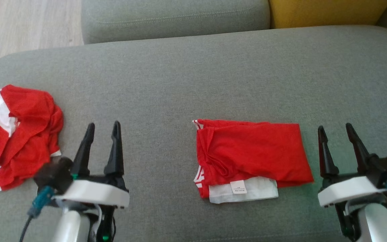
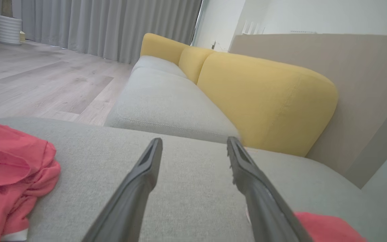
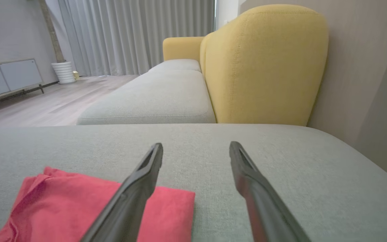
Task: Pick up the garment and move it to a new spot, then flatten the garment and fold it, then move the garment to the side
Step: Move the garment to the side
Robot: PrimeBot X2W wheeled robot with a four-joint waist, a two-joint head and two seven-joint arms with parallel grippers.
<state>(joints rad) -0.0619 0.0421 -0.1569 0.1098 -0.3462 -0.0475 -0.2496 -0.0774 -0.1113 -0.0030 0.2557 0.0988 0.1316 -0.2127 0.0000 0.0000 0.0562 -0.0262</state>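
A red garment (image 1: 252, 153) with white trim lies folded into a rectangle on the grey sofa seat (image 1: 193, 80), a white inner layer with a label showing at its near edge; the right wrist view has it at lower left (image 3: 79, 208). A second red and white garment (image 1: 17, 132) lies crumpled at the seat's left end, seen also in the left wrist view (image 2: 8, 174). My left gripper (image 1: 103, 129) stands open between the two garments, holding nothing. My right gripper (image 1: 334, 131) stands open just right of the folded garment, also holding nothing.
Yellow back cushions (image 2: 267, 97) rise behind the seat. A second grey seat cushion (image 1: 175, 16) adjoins at the far side. Wooden floor (image 1: 25, 20) lies beyond the seat's left end, with grey curtains (image 3: 129, 33) and a white planter (image 3: 64, 71) farther off.
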